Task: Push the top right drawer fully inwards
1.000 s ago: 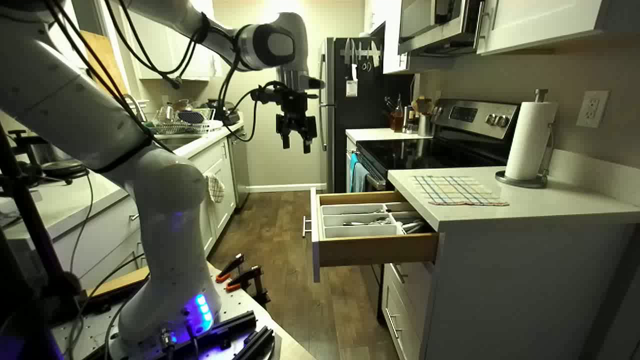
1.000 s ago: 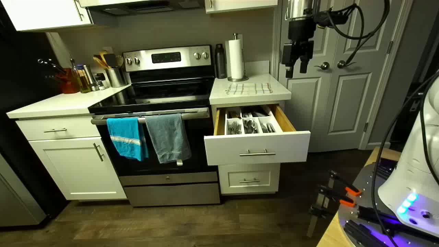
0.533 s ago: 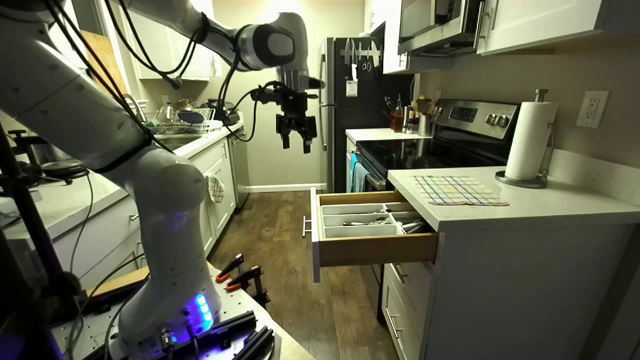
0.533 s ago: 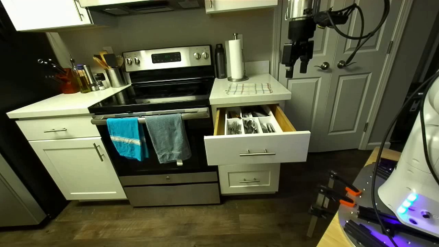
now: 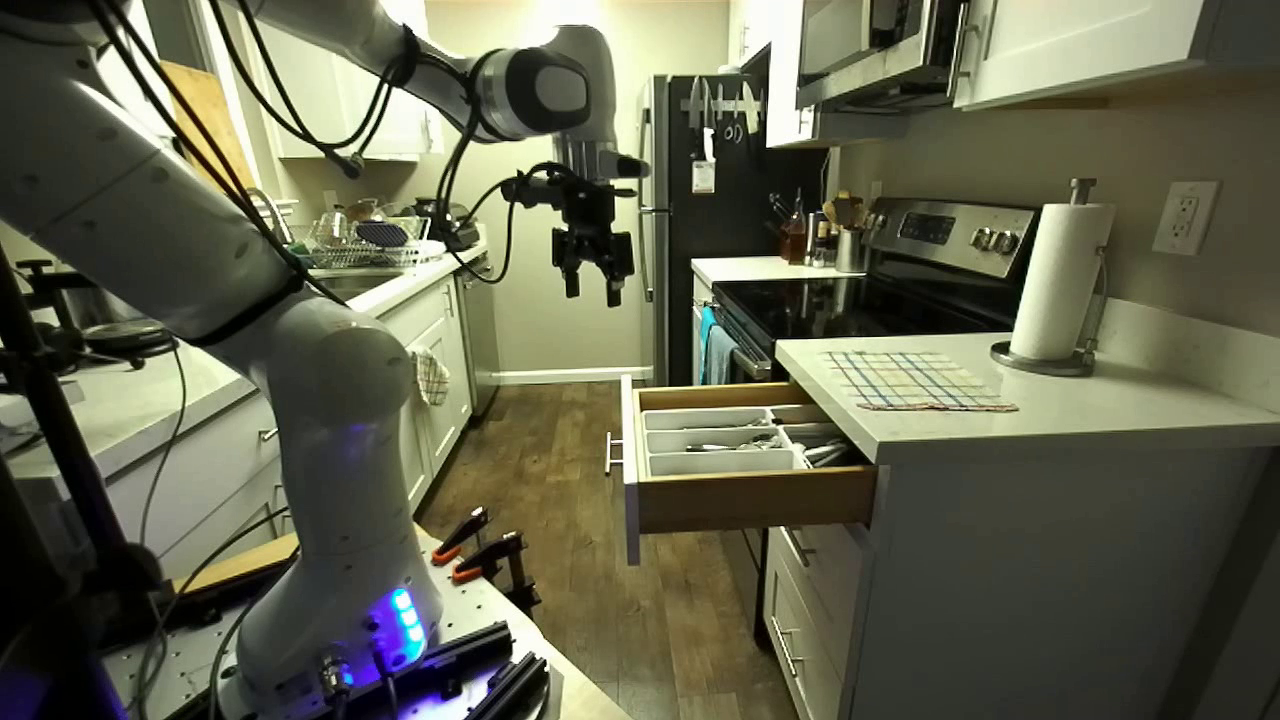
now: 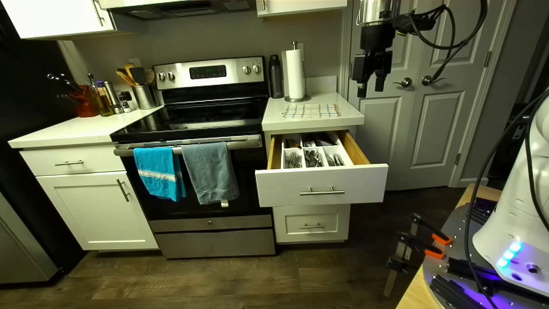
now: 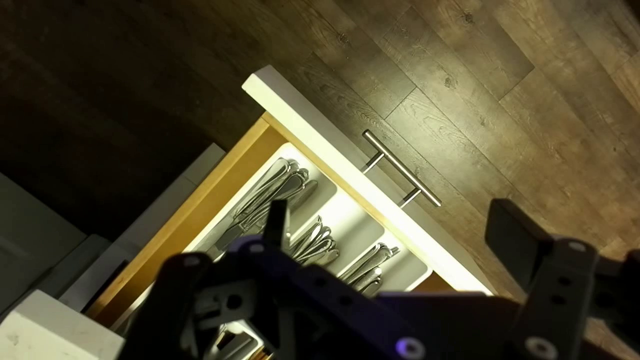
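Note:
The top right drawer (image 6: 283,189) stands pulled well out of its cabinet in both exterior views. Its white front has a metal bar handle (image 6: 321,192). Its wood side (image 5: 755,502) shows in an exterior view. A white cutlery tray (image 5: 720,462) with utensils lies inside. My gripper (image 5: 593,292) hangs in the air above the drawer, pointing down, apart from it; it also shows in an exterior view (image 6: 371,90). In the wrist view the gripper (image 7: 397,220) is open and empty, its fingers wide apart. The drawer front's top edge (image 7: 330,150) runs diagonally between them, below. The gripper hides part of the tray.
The countertop (image 6: 315,122) above the drawer bears a checkered cloth (image 6: 311,111) and a paper towel roll (image 6: 295,75). A stove (image 6: 188,116) with two towels stands beside it. A lower drawer (image 6: 312,224) is shut. Clamps (image 6: 418,244) hold the robot's table edge.

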Motion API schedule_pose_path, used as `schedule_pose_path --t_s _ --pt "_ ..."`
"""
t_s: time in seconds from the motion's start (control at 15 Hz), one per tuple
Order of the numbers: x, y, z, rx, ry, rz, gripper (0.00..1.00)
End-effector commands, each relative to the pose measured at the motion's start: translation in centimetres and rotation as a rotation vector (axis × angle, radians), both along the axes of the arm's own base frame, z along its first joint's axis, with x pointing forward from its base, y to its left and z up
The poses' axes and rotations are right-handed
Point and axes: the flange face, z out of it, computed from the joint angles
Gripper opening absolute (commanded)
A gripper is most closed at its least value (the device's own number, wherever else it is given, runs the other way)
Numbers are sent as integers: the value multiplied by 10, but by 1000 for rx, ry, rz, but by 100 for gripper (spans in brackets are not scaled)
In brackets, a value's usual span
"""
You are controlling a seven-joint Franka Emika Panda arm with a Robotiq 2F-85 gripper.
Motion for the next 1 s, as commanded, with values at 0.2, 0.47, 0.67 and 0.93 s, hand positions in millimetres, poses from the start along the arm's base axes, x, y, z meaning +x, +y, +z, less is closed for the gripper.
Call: schedule_pose_path --t_s 0.2,0.47,0.67,0.93 --pt "5 4 -4 -19 -6 23 100" --pt "19 18 -5 -53 -40 112 100" --pt "41 30 -7 -100 -77 198 100" --pt "85 49 -21 -105 -92 329 100"
